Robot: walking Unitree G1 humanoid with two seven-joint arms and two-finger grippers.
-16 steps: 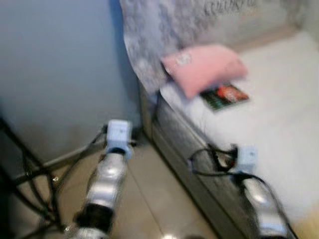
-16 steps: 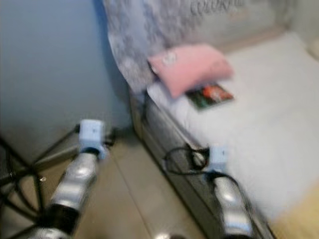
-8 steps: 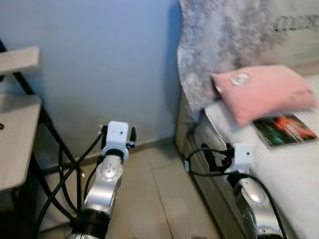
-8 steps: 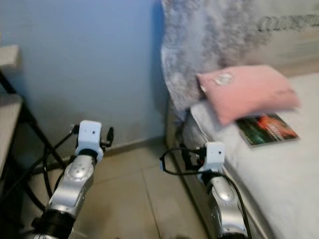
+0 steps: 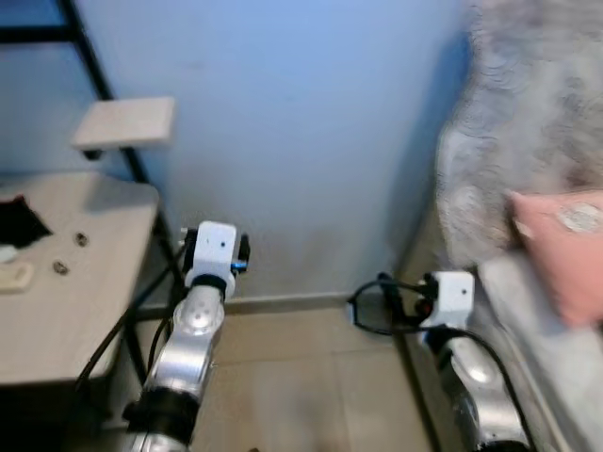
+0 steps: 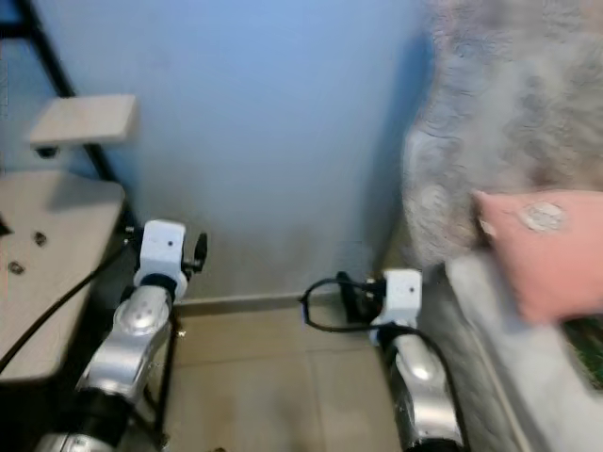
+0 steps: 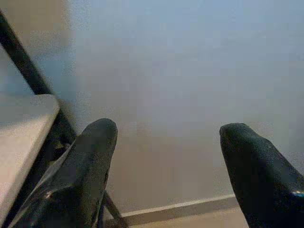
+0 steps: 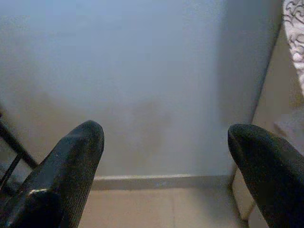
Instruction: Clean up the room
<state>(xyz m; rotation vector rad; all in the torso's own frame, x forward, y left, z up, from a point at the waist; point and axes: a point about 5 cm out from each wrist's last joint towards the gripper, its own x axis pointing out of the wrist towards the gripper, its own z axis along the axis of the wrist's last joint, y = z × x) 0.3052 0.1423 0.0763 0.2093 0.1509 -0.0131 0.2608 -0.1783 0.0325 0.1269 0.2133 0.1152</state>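
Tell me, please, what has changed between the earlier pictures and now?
The camera has swung to the robot's left: the pink pillow now sits at the right edge, and a desk has come into view beside the blue wall. Nothing was grasped or released; the left end effector and right end effector stay open.

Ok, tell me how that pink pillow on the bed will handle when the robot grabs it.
The pink pillow looks plump and cloth-covered, so it would probably squash and sag under a pinch rather than stay stiff. It is likely light for its bulk. Lying flat on the bed, it should slide rather than roll. Both grippers' jaws stand open, facing the wall.
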